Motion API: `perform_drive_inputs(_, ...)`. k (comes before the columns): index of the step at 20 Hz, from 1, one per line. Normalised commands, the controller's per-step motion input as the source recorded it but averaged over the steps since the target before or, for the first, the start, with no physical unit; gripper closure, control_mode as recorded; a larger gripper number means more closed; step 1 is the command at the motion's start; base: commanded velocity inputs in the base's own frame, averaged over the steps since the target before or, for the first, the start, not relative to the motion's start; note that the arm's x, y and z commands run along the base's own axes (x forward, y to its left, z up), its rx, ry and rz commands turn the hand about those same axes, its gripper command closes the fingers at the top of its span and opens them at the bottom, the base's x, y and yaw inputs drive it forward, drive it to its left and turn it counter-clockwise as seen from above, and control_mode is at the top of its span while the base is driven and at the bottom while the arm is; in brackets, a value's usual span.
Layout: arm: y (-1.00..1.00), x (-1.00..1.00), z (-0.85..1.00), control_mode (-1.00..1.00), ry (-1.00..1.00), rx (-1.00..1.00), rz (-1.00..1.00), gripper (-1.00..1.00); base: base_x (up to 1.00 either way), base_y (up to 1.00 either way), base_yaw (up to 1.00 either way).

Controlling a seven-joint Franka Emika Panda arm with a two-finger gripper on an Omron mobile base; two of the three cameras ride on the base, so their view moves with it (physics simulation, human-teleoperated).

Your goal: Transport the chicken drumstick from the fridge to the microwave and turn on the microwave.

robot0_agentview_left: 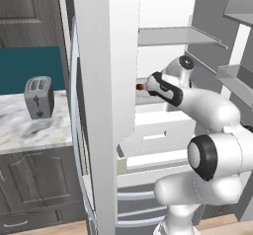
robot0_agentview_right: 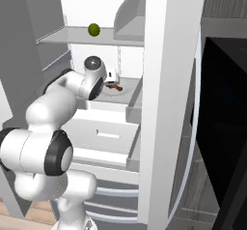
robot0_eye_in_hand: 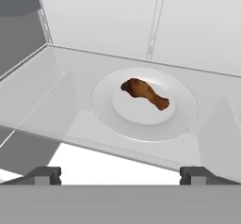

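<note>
Reaching into the open fridge (robot0_agentview_right: 164,79) toward a chicken drumstick (robot0_eye_in_hand: 144,93) on a shelf.
Tool (robot0_eye_in_hand: 120,173) spread wide and empty, fingertips (robot0_eye_in_hand: 44,175) short of the shelf edge; the drumstick lies on a pale round plate (robot0_eye_in_hand: 183,115), thick end at 10 o'clock, bone end at 4 o'clock. A green fruit (robot0_agentview_right: 94,29) sits on the upper shelf; a grey toaster (robot0_agentview_left: 39,97) stands on the marble bench (robot0_agentview_left: 15,130).

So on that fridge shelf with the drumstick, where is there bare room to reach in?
The shelf is bare left of the white plate and along its front edge. The chicken drumstick takes the plate's middle; its rim is free.
</note>
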Motion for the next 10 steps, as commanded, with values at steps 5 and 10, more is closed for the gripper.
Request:
perform_drive_inputs(5,0.0,0.26,-0.11,-1.0,0.0,0.0,0.0,-1.0,0.0,0.0,0.0)
perform_drive_inputs(10,0.0,0.23,-0.08,-1.0,0.0,0.0,0.0,-1.0,0.0,0.0,0.0)
